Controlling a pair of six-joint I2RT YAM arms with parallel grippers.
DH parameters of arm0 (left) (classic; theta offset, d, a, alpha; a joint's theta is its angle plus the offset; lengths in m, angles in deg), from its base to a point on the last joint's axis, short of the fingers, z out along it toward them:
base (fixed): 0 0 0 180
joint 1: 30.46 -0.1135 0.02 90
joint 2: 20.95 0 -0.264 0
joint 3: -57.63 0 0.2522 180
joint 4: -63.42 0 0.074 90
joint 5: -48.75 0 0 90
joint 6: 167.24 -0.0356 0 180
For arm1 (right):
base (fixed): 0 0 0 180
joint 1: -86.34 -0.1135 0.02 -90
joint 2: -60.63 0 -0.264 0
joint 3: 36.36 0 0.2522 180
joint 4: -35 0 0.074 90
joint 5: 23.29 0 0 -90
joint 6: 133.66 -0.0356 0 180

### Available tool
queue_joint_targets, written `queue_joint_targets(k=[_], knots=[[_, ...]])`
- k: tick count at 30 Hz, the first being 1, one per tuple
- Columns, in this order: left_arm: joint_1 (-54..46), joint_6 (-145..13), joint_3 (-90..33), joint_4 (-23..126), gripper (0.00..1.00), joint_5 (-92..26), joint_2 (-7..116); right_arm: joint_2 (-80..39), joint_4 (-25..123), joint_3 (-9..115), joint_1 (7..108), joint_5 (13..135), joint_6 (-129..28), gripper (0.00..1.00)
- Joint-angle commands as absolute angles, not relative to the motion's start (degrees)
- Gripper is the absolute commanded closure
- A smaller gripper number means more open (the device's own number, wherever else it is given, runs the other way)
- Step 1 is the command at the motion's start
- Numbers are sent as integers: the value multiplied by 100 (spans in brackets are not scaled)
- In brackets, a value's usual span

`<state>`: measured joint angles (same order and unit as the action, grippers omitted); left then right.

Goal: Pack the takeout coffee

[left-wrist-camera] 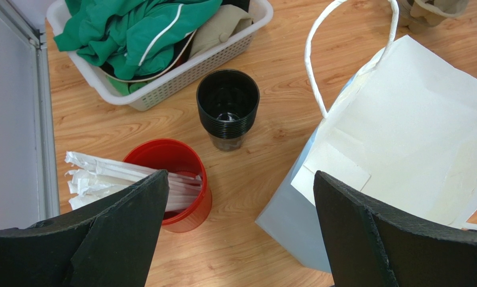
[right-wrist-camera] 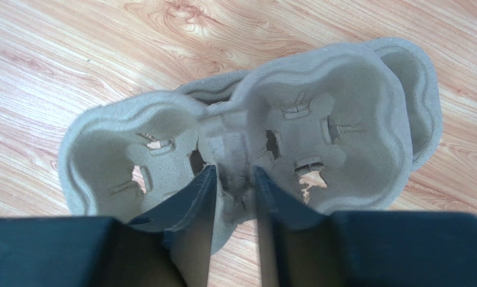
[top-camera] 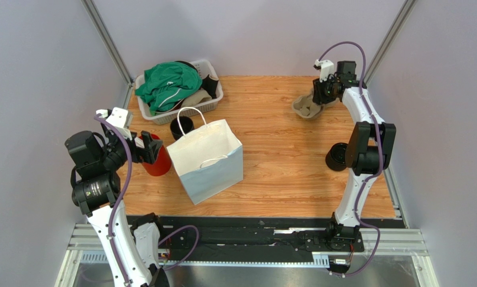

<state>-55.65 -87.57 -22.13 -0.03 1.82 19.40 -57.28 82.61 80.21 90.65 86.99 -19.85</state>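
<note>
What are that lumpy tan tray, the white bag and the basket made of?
The tray looks like moulded paper pulp: matte and fibrous, with ragged edges at its cut-outs. The bag looks like paper: matte white, creased, with twisted cord-like handles. The basket is probably plastic: off-white, smooth, with a moulded lattice wall.

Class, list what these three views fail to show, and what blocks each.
- Deepest part of the paper bag: top and left wrist views, its own paper covers it.
- Black round object: top view, right arm overlaps it; identity unclear.
- Whether the right gripper pinches the cup carrier: right wrist view, its fingers hide the contact.
</note>
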Motion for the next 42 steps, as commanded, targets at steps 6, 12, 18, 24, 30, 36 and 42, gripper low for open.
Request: queue_joint_targets(k=[6, 12, 18, 24, 30, 36, 42], knots=[[-5639, -8691, -2161, 238, 1, 331, 1886, -5872, 8295, 8506, 9056, 8702, -1791, 48], [-5657, -8682, -2153, 238, 1, 314, 1877, -6127, 8752, 8902, 8985, 8693, -1581, 42], [-5665, -8691, -2144, 238, 1, 322, 1877, -6294, 9121, 8981, 8845, 8482, -1115, 39], [-5665, -8682, -2135, 246, 1, 331, 1886, -6470, 9359, 9113, 8827, 8386, -806, 39], [-5674, -8673, -2144, 246, 1, 340, 1895, -6637, 9447, 9245, 8818, 8385, -692, 43], [-5683, -8656, -2135, 264, 1, 366, 1921, -6664, 9535, 9298, 8801, 8350, -604, 63], [-5683, -8647, -2161, 273, 1, 384, 1948, -6348, 9587, 9298, 8792, 8394, -709, 82]])
